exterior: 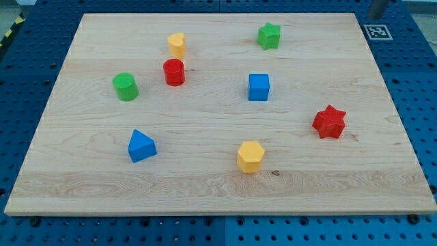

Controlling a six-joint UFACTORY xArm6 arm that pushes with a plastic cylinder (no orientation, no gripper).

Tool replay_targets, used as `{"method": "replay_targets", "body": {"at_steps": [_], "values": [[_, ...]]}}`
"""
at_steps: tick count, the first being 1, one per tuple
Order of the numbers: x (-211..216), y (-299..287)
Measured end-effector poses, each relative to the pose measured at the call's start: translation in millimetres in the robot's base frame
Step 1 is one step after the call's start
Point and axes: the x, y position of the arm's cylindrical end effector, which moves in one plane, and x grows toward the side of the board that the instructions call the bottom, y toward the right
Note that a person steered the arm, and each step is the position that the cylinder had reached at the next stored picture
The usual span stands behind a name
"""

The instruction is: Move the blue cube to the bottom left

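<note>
The blue cube (259, 87) sits on the wooden board (218, 188), a little right of the middle and in the upper half. A short piece of rod shows at the view's top right corner, and my tip (375, 16) is there, off the board's top right corner. It is far from the blue cube and touches no block.
A green star (269, 35) lies above the cube and a red star (329, 121) to its lower right. A yellow hexagon (250, 156) lies below it. At left are a blue triangular block (141, 146), green cylinder (125, 87), red cylinder (174, 72) and yellow block (177, 44).
</note>
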Motion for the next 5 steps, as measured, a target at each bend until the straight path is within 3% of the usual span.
{"method": "replay_targets", "body": {"at_steps": [1, 2, 4, 5], "values": [[4, 0], [13, -48], [95, -130], [103, -138]]}}
